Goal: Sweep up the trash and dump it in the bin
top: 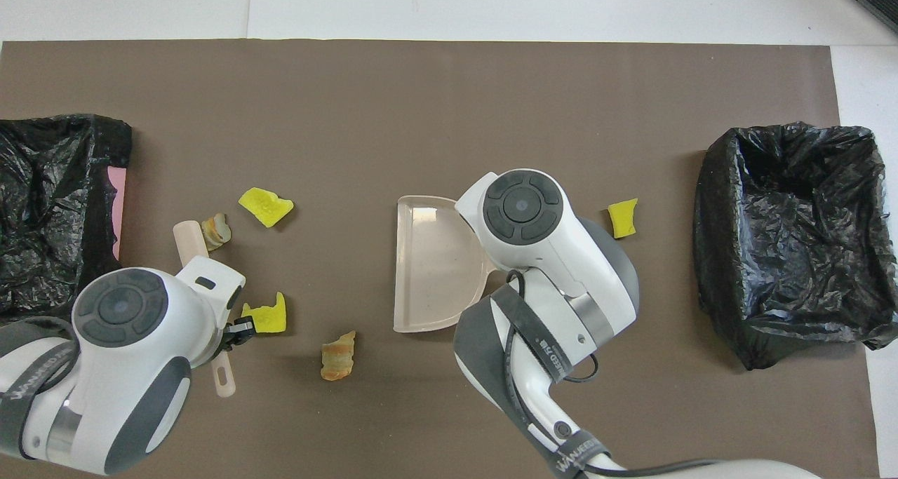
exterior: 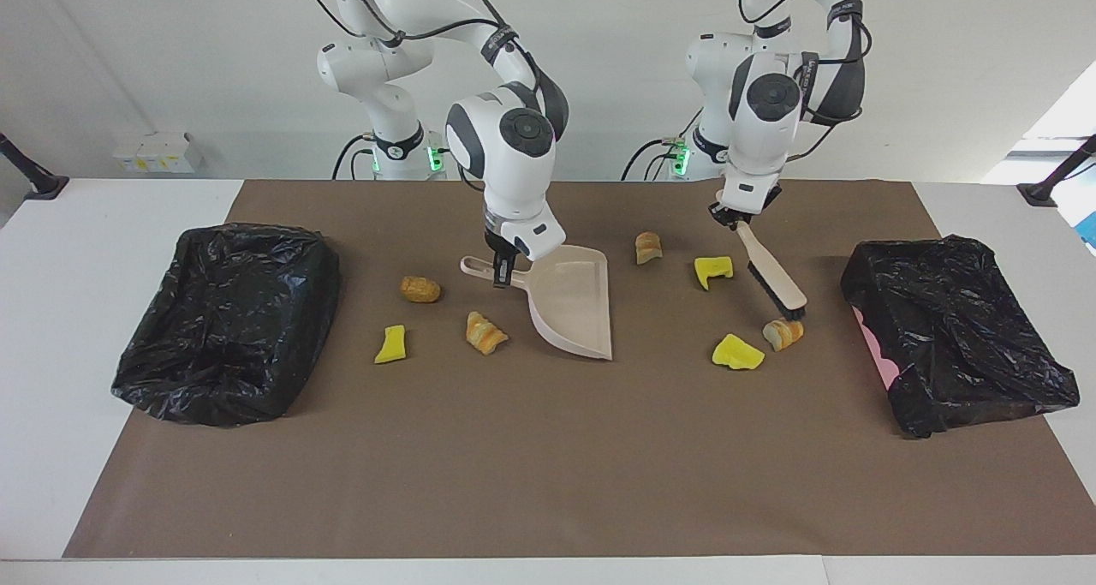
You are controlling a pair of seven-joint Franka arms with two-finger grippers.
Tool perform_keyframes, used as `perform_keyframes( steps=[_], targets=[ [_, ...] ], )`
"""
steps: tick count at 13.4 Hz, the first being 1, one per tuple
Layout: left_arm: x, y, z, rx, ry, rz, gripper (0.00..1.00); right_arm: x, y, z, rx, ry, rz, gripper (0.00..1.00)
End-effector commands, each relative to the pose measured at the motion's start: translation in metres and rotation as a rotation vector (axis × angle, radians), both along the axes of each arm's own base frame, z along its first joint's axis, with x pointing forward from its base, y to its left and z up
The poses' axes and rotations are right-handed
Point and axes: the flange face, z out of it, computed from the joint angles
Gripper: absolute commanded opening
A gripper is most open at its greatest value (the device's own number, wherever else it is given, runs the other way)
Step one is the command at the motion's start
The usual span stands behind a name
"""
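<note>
My right gripper is shut on the handle of the beige dustpan, which rests on the mat mid-table and also shows in the overhead view. My left gripper is shut on the handle of the brush. The brush slants down, its bristle end beside a bread piece. Next to that piece lies a yellow chunk. Another yellow chunk and a bread piece lie between brush and dustpan. A brown lump, a yellow chunk and a bread piece lie beside the dustpan toward the right arm's end.
A black-bagged bin stands at the right arm's end of the brown mat. A second black-bagged bin stands at the left arm's end, with a pink edge showing under the bag.
</note>
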Motion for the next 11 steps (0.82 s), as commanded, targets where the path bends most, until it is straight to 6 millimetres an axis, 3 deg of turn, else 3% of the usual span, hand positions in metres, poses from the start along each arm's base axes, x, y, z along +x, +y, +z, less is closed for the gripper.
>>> perform_keyframes(
  steps=[1, 5, 8, 11],
  targets=[
    [0.004, 0.026, -0.005, 0.003, 0.022, -0.034, 0.0, -0.023, -0.007, 0.002, -0.01, -0.013, 0.079, 0.0],
    [0.005, 0.05, -0.021, 0.003, 0.055, -0.027, 0.0, -0.024, -0.008, -0.008, -0.003, -0.014, 0.093, 0.0],
    [0.003, 0.049, -0.033, 0.008, 0.058, -0.042, 0.0, -0.028, -0.005, -0.017, 0.004, -0.023, 0.1, 0.0],
    [0.005, 0.039, -0.036, -0.005, 0.056, -0.121, 0.0, -0.046, 0.003, -0.024, -0.008, -0.009, 0.113, 0.0]
  ],
)
